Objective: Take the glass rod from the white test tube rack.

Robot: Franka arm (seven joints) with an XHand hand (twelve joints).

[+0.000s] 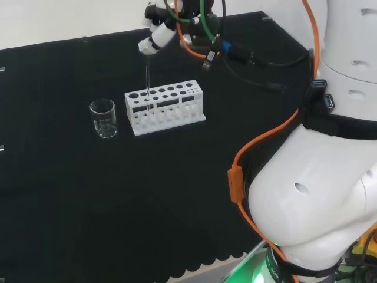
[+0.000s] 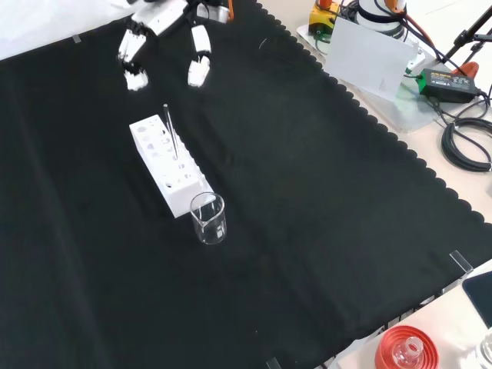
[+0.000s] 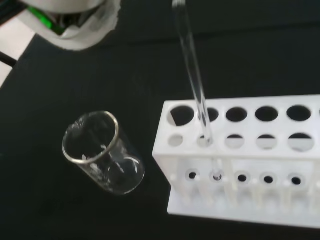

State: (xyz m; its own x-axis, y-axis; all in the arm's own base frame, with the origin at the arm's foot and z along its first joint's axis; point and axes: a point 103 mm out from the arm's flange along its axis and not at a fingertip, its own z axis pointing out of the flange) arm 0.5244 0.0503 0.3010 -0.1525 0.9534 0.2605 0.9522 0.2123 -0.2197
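Black cloth (image 2: 323, 231) is seen covering the bench; white test tube rack (image 2: 165, 163) stands on it, glass beaker (image 2: 208, 218) just beside one end; glass rod (image 2: 171, 134) stands upright in a rack hole near that end; hand (image 2: 165, 38) is held above the rod's top, fingers spread, nothing grasped.

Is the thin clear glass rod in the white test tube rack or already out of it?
In: the thin clear glass rod stands in a hole of the white test tube rack.
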